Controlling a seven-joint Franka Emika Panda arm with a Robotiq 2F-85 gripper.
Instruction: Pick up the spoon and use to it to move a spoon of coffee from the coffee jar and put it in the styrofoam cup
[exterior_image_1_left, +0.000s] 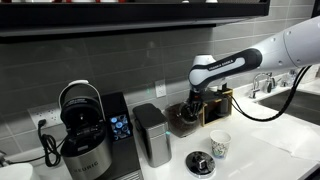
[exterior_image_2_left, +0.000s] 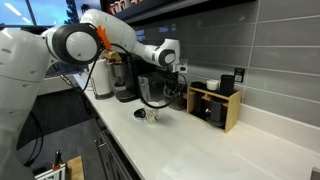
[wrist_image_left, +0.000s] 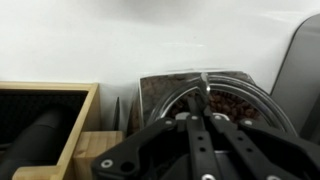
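My gripper (wrist_image_left: 203, 120) is shut on the thin handle of the silver spoon (wrist_image_left: 203, 92). The spoon's handle reaches forward over the wide mouth of the clear glass coffee jar (wrist_image_left: 240, 100), which has dark coffee inside. In an exterior view the gripper (exterior_image_1_left: 194, 103) hangs directly above the coffee jar (exterior_image_1_left: 183, 121) at the back of the counter. The white styrofoam cup (exterior_image_1_left: 220, 145) stands on the counter in front of the jar, apart from it. From the opposite side, the gripper (exterior_image_2_left: 172, 82) points down beside the wooden box.
A grey metal canister (exterior_image_1_left: 151, 134) stands close beside the jar, with a coffee machine (exterior_image_1_left: 88, 130) further along. A wooden box (wrist_image_left: 55, 120) sits on the jar's other side. A flat black-and-white disc (exterior_image_1_left: 200, 162) lies near the cup. The tiled wall is just behind.
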